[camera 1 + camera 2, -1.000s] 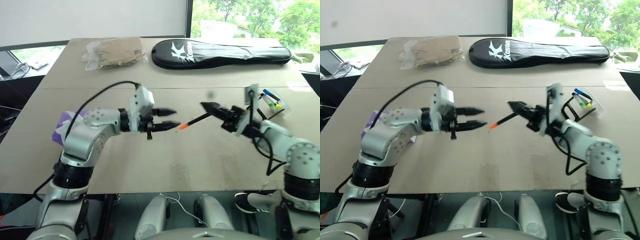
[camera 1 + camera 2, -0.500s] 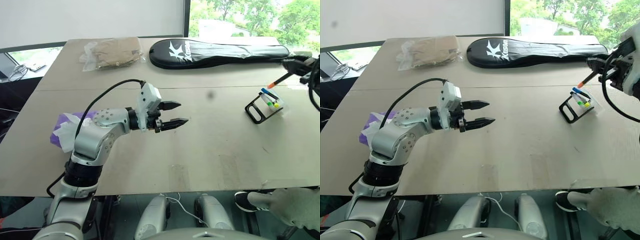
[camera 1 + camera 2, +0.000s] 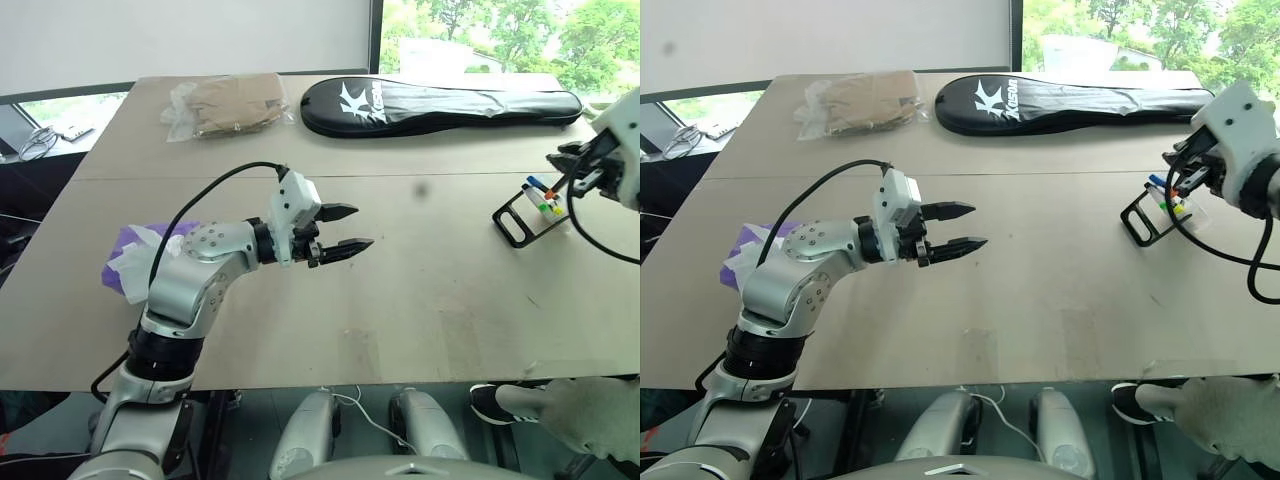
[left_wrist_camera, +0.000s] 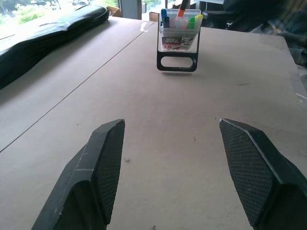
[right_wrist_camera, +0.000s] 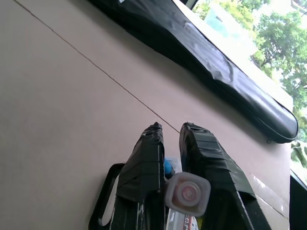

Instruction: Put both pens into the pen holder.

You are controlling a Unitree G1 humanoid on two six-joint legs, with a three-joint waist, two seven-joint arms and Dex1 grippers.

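Note:
The pen holder stands at the table's right side, a black wire frame with a clear body; a blue-capped pen sits in it. My right gripper hovers just above and beyond the pen holder, shut on the black pen with orange ends, which runs between its fingers. The orange tip reaches the top of the holder. At mid-table my left gripper is open with nothing in it, pointing toward the holder from well away.
A long black racket bag lies along the far edge, with a clear bag of brown material to its left. A purple-and-white bundle lies by my left arm. The holder stands near the table's right edge.
My right gripper has carried the orange-ended pen from mid-table out to the right and rolled its wrist; it now stands over the holder. The left gripper has stayed put and open.

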